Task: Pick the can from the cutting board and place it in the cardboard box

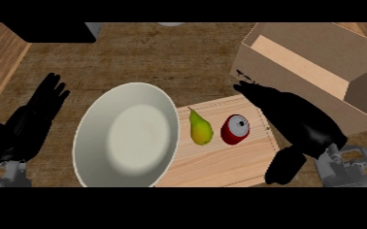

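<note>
A red can (234,129) stands upright on the light wooden cutting board (222,165), its silver top facing up. A yellow-green pear (200,128) lies just left of the can on the same board. My right hand (297,119) hovers to the right of the can, fingers stretched toward the far side and thumb hanging low near the board's right edge; it holds nothing. The open cardboard box (301,65) stands at the upper right, right behind that hand. My left hand (32,121) rests open at the left edge.
A large white bowl-like plate (125,136) overlaps the cutting board's left side. A dark object (50,31) sits at the far left of the wooden counter. A lighter wood strip (10,58) runs along the left.
</note>
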You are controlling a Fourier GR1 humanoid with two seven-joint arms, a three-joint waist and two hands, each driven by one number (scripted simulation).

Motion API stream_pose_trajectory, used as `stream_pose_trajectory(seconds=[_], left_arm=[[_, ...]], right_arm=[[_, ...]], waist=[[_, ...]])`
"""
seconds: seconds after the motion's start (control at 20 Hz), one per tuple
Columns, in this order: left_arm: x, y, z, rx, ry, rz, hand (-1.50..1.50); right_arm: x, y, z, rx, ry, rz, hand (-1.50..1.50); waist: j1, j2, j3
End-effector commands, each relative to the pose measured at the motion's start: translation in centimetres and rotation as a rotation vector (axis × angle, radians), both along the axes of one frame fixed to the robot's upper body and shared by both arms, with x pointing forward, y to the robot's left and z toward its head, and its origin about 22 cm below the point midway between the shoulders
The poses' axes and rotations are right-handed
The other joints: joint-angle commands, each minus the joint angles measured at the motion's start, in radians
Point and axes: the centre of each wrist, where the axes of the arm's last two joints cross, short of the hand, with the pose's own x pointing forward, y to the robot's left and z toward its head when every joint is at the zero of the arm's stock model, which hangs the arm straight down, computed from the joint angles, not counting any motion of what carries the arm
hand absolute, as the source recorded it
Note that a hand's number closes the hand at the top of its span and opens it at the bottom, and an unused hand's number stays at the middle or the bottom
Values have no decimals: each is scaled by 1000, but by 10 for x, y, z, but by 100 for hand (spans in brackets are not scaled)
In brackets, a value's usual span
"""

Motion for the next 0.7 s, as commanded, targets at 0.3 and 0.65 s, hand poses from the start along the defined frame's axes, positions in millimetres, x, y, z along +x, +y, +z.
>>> stream_pose_trajectory(seconds=[0.3,0.65], left_arm=[[-1,2,1,5,-7,9,0],[-2,6,4,3,-1,6,0]], right_arm=[[4,1,-11,-80,79,3,-150],[23,-6,-29,-22,37,20,-150]], waist=[[-5,0,1],[-4,1,1]])
